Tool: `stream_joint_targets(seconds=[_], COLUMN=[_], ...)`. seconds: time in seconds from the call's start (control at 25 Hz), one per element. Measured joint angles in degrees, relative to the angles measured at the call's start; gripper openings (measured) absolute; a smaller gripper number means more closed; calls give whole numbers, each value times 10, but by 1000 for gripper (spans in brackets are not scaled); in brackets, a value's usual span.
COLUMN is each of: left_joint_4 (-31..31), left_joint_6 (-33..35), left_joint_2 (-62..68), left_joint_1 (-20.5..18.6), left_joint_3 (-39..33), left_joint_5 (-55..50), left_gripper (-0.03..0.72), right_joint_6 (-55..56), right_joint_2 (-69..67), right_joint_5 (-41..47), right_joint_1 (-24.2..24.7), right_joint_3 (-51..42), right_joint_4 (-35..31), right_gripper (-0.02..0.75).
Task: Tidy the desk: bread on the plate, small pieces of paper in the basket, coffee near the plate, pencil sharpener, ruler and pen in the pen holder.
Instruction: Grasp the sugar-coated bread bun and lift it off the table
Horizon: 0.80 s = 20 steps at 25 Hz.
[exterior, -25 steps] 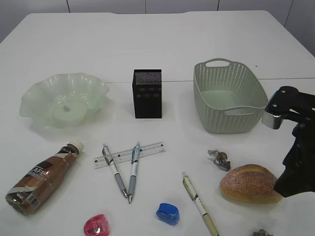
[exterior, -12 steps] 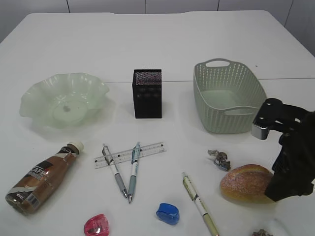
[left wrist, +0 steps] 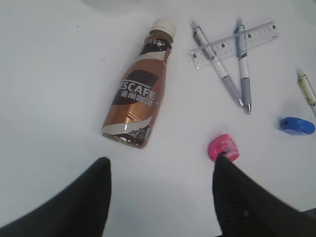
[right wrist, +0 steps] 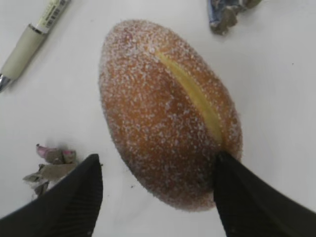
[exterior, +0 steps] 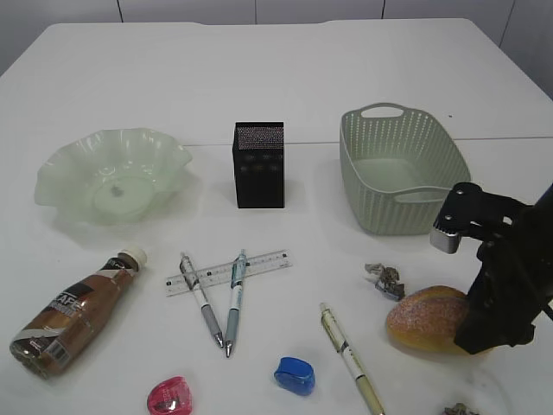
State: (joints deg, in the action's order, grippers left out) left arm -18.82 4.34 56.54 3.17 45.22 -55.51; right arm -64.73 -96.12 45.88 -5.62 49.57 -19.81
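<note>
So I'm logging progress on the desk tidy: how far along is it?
Nothing is placed yet: the plate, basket and pen holder hold nothing. In hand: the open right gripper straddles the bread, not yet gripped. Left: coffee, ruler, pens, sharpeners and paper scraps lie on the table.

Brown sugar-speckled bread (right wrist: 168,113), yellow slit

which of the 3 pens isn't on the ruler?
The cream-and-green pen, lying alone between the blue sharpener and the bread. The other two pens lie crossed over the ruler.
</note>
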Motion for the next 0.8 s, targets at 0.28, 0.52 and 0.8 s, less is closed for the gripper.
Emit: stream_joint_targets(seconds=[0.28, 0.52, 0.8], left_joint_4=[-3, -4, -6], left_joint_6=[0, 0, 0], left_joint_2=[0, 0, 0], left_joint_1=[0, 0, 0], left_joint_3=[0, 1, 1], left_joint_5=[-1, -1, -1], left_gripper=[475, 475, 475], right_joint_6=[-9, -20, -24], right_joint_2=[-19, -21, -24], right_joint_5=[-21, -21, -9], right_joint_1=[0, 0, 0], right_joint_3=[3, 5, 5], right_joint_4=[-4, -6, -21], right_gripper=[422, 304, 196])
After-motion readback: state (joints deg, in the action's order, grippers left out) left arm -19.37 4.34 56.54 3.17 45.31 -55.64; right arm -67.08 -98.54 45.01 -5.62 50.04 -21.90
